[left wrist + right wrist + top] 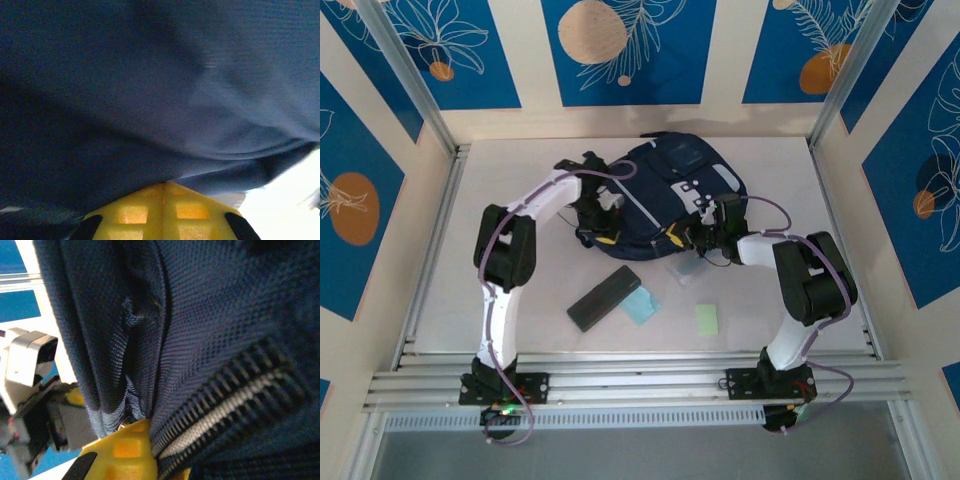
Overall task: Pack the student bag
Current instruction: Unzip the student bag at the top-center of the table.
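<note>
The white table (790,180) carried everything. The student bag (665,190), dark navy with pale trim, lay at the far middle of it, between the two arms, and it was the largest thing there.

The left gripper (603,222) was at the bag's near left edge. In the left wrist view its yellow fingers (135,212) were pressed together at the tips, clenched on a fold of the navy fabric (150,90). The right gripper (692,232) was at the bag's near right edge. In the right wrist view it was also clenched, and the cloth (210,315) gathered at its yellow finger (125,450), just beside the zipper (230,405).

Nearer than the bag lay a slim black case (604,297), turned diagonally. A teal flat piece (641,304) touched its right side. A small pale green piece (708,319) lay to the right, apart from both.
</note>
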Robot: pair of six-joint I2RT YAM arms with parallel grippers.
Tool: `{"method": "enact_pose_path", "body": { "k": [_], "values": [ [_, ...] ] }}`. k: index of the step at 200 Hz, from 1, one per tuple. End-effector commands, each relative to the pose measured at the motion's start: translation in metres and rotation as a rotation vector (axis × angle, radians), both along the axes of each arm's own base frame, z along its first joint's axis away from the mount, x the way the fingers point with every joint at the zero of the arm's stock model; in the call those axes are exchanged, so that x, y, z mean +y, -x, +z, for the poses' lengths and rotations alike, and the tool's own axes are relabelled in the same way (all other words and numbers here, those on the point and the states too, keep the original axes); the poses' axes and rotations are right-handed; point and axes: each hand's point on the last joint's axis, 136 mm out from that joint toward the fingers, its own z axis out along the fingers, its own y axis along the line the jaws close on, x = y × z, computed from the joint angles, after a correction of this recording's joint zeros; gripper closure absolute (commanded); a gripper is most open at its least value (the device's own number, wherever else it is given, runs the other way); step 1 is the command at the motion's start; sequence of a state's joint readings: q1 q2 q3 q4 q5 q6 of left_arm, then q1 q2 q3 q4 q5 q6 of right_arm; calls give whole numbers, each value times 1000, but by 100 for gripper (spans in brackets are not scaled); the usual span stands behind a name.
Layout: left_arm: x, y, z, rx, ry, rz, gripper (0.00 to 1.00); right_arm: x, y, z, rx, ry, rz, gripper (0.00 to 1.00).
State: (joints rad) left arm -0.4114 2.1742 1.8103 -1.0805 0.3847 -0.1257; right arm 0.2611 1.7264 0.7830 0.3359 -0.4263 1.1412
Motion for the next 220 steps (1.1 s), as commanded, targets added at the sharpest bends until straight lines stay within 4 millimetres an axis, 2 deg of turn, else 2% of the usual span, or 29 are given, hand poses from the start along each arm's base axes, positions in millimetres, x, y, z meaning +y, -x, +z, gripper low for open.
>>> {"method": "enact_pose_path", "body": {
  "k": [1, 16, 37, 44, 66, 82, 108, 121, 149, 192, 220],
  "values": [
    [41, -6, 5, -19, -158, 49, 100, -10, 2, -14, 42, 42, -13, 100],
    [31, -8, 12, -31, -119, 55, 100, -7, 1, -9, 28, 42, 3, 100],
    [9, -5, 25, -80, -65, 47, 100, 0, 0, 3, -10, 31, 31, 100],
    [1, -5, 30, -99, -41, 53, 100, 2, 1, 5, -15, 30, 40, 96],
    [-24, -11, 56, -180, 94, 128, 100, 4, 5, 11, -24, 42, 50, 94],
    [-34, -14, 74, -250, 169, 191, 100, 6, 6, 14, -29, 36, 54, 94],
    [-41, -8, 91, -323, 228, 265, 74, 16, 6, 16, -33, 23, 62, 95],
    [-45, -2, 92, -331, 234, 289, 64, 24, 5, 16, -32, 7, 64, 97],
    [-58, 17, 79, -307, 249, 346, 54, 35, -2, 16, -30, -27, 46, 99],
    [-71, 40, 46, -264, 287, 483, 51, 43, -7, 17, -36, -41, 38, 100],
    [-84, 41, 40, -281, 325, 530, 50, 46, -6, 17, -36, -46, 40, 100]
  ]
}}
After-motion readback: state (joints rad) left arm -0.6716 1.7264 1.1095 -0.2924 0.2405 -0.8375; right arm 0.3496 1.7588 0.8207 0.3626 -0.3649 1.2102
